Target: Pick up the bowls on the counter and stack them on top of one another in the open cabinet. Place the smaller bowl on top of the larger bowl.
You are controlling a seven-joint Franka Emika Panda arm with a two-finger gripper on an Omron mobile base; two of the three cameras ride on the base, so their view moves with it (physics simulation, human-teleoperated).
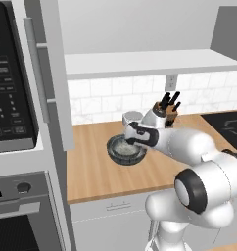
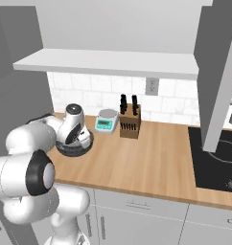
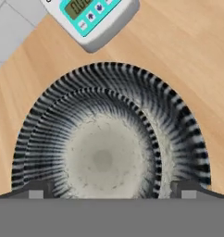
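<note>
nesting ribbed grey-black bowls (image 3: 109,139)

Scale (image 3: 93,18): teal display panel with dark digits, cut off by frame edge, too blurred to read; small white button symbols beside display, illegible. Microwave (image 1: 10,78): rows of pale keypad markings on black control panel, too small to read. No brand names or labels legible.

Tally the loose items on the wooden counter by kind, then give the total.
Bowls, seemingly one nested in another: 2, the larger bowl and the smaller bowl
Kitchen scale: 1
Knife block: 1
Total: 4
</note>
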